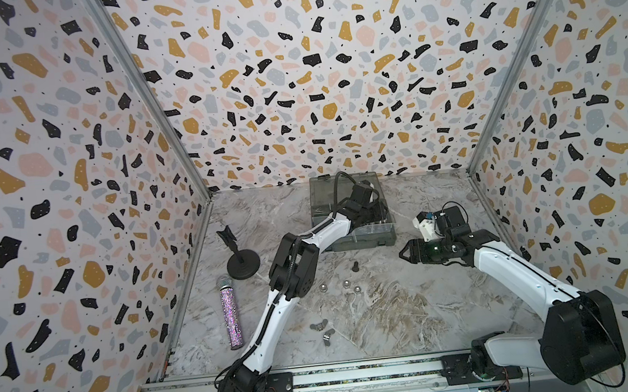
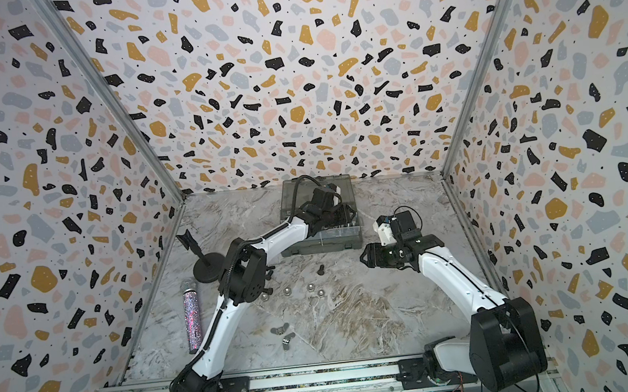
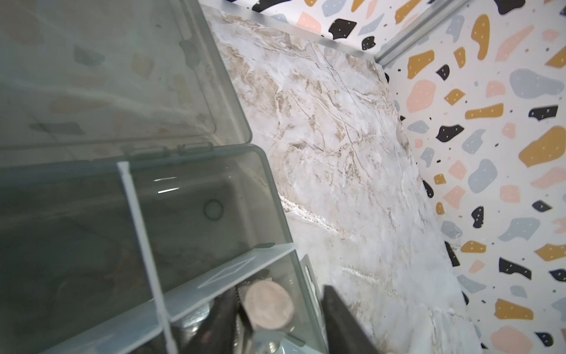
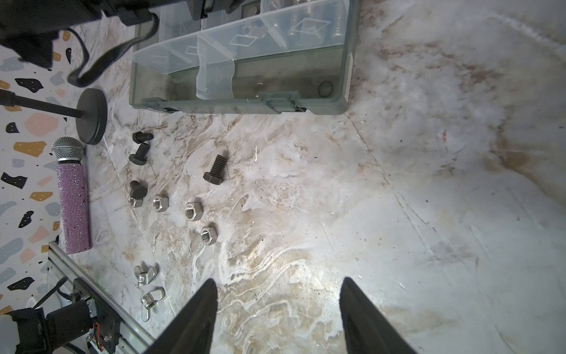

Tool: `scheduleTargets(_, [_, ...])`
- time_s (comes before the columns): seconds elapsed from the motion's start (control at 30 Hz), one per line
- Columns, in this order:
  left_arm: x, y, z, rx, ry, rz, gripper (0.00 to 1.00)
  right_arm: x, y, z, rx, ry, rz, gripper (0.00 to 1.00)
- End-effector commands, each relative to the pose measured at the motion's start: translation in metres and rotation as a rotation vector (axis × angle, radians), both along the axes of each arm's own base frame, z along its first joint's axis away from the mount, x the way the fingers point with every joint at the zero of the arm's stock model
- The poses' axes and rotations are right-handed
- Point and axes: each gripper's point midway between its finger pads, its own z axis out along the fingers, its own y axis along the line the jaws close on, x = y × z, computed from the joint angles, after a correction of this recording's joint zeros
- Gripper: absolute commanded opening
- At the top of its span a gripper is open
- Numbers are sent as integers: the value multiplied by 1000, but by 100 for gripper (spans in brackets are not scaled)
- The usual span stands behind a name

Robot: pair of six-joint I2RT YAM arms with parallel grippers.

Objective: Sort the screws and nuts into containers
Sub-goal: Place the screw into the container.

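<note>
The grey organizer box (image 1: 364, 241) stands open at the back of the table, its containers parted by pale dividers (image 3: 134, 214). My left gripper (image 3: 280, 289) hangs inside a compartment at the box's right side, jaws apart. A silver screw (image 3: 268, 303) sits end-on between them, against one finger and clear of the other. My right gripper (image 4: 277, 282) hovers open and empty over bare table right of the box. Several black screws (image 4: 216, 170) lie in front of the box. Several silver nuts (image 4: 194, 211) and two wing nuts (image 4: 145, 273) lie nearer the front.
A glittery purple microphone (image 1: 231, 315) lies along the left wall, with a black round-based stand (image 1: 243, 264) behind it. The smoky lid (image 1: 324, 196) lies flat behind the box. A metal rail (image 1: 322, 377) runs along the front edge.
</note>
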Motion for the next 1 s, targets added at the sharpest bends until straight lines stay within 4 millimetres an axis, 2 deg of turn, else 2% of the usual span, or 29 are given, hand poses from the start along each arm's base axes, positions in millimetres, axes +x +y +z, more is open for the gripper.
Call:
scheduleTargets(0.0, [2, -8, 42, -48, -76, -24, 65, -2, -1, 10, 5, -28, 9, 65])
scheduleTargets(0.07, [0, -8, 53, -42, -94, -34, 74, -1, -1, 11, 6, -32, 9, 65])
scheduleTargets(0.2, [-9, -3, 80, -33, -137, -43, 81, -1, 0, 15, 11, -41, 10, 65])
scheduleTargets(0.3, [-18, 9, 98, -9, -167, -36, 84, -3, 0, 18, 17, -49, 13, 65])
scheduleTargets(0.4, [-34, 30, 116, 34, -197, -20, 88, -8, 4, 21, 22, -62, 28, 65])
scheduleTargets(0.5, [-56, 61, 131, 117, -231, 17, 91, -14, 14, 22, 19, -67, 56, 66])
scheduleTargets(0.67, [-105, 132, 132, 273, -251, 127, 93, -28, 38, 11, 18, -54, 110, 66])
scheduleTargets(0.8, [-154, 185, 118, 344, -224, 195, 100, -38, 55, -1, 11, -36, 151, 65])
scheduleTargets(0.97, [-208, 233, 98, 350, -181, 251, 99, -47, 79, -16, -39, -14, 217, 66])
